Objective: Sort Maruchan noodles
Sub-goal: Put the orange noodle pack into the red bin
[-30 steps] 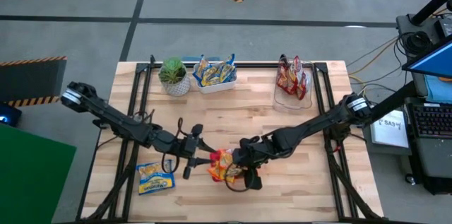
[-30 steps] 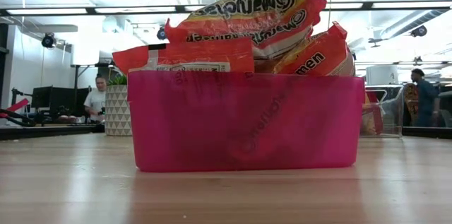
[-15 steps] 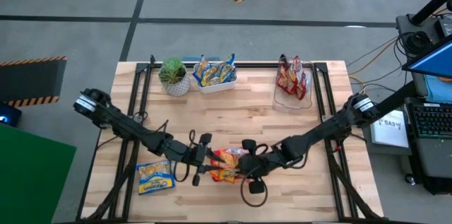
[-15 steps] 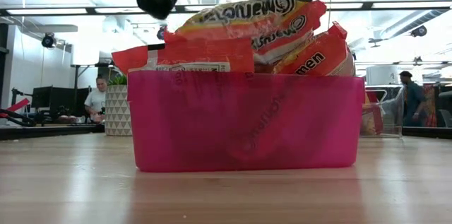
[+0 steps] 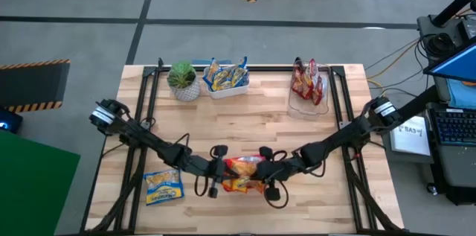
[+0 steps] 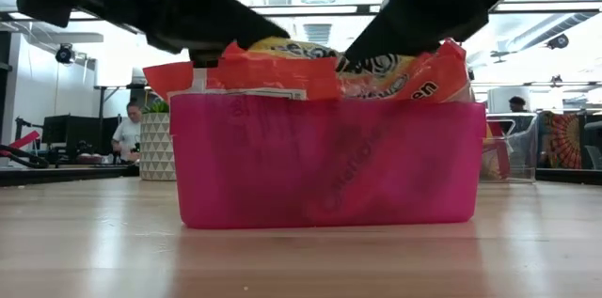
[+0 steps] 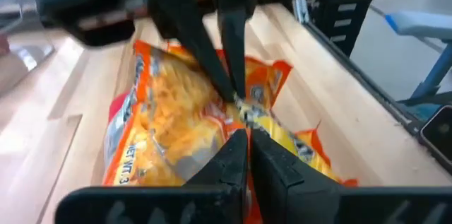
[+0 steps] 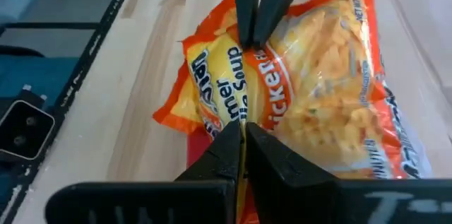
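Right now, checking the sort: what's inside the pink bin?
Orange-yellow noodle packets stick out above the pink bin; its tinted wall hides how many lie beneath.

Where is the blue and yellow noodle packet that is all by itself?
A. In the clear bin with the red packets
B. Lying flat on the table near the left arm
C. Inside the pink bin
B: the lone blue and yellow packet lies flat on the bare wooden table beside the left arm.

Noodle packets [image 5: 239, 175] sit lower centre, apparently in a bin [image 6: 324, 162]; another packet [image 5: 163, 187] lies lower left.
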You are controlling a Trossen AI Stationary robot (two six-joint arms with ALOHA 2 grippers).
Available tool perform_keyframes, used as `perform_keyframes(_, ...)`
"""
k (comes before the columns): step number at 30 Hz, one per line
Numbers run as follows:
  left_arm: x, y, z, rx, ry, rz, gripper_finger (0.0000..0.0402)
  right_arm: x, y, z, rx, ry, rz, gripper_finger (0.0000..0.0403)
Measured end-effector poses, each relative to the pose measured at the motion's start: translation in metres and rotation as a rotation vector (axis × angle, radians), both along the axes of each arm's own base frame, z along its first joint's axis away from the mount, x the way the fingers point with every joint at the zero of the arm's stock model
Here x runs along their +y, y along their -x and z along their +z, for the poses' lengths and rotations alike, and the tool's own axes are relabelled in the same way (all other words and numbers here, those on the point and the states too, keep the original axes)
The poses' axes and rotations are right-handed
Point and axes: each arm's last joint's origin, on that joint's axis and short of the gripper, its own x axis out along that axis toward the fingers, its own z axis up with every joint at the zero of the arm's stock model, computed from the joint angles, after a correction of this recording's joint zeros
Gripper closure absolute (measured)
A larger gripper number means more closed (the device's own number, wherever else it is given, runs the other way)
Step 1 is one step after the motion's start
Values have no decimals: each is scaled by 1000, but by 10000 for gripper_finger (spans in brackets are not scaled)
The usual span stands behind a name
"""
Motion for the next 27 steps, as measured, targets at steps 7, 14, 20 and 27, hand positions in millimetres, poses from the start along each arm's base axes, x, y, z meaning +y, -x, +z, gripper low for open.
perform_keyframes(7,5,6,15,6,3,32,401,-2,5,30,-80,-7,22,390)
perform_keyframes(14,8,10,24,2,-10,38,401,-6,5,36,-127,61,-3,390)
perform_keyframes(20,7,6,7,50,-35,61,401,-5,2,21,-90,77,-15,390)
perform_keyframes(27,10,5,-6,101,-37,129,402,-8,-4,-9,-23,122,-77,390)
